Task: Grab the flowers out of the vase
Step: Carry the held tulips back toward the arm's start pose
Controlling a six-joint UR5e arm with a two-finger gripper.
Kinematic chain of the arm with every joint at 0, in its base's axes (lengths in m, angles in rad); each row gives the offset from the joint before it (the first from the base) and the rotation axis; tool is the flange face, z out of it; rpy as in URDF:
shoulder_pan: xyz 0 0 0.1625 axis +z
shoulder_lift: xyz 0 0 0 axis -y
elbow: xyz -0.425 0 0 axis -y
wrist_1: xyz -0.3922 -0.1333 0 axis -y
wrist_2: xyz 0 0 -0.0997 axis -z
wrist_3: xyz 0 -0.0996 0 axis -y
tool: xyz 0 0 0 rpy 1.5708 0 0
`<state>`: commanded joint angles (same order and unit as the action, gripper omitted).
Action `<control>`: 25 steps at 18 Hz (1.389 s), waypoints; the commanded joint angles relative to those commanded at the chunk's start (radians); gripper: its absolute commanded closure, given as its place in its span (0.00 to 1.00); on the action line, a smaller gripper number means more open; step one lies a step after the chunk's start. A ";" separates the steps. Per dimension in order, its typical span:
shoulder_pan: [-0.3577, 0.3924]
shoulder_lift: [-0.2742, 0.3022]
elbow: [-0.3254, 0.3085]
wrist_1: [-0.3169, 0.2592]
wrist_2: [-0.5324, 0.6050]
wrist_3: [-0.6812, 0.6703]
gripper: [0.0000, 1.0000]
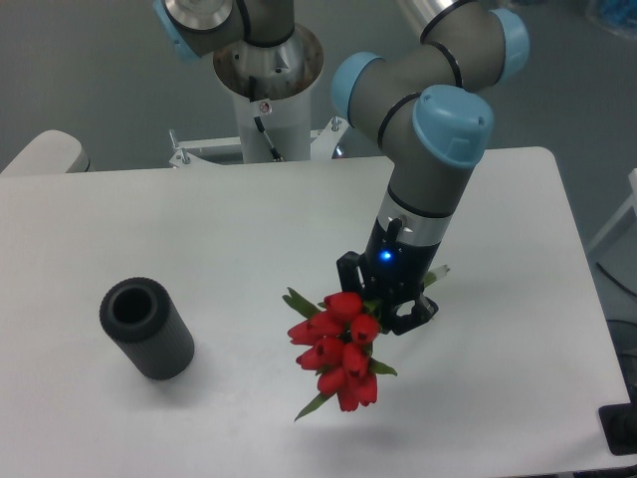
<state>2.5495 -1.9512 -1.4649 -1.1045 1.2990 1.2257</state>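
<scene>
Tulips (338,354), the flowers, hang above the bench (518,339), buds nearest the camera, stems running back up-right into the gripper (386,304), whose fingers seemingly clamp them, though hidden. Vase (146,328) stands well apart, left.

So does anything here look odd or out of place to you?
Only that the bunch of red tulips with green leaves is out of its vase, held in the arm's two-finger gripper above the white table. The dark grey cylindrical vase stands upright and empty, well apart. Nothing looks spilled or damaged.
</scene>
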 joint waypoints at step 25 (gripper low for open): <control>0.020 -0.261 0.163 -0.071 0.283 0.331 1.00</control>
<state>2.5694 -2.2120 -1.3024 -1.1751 1.5815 1.5570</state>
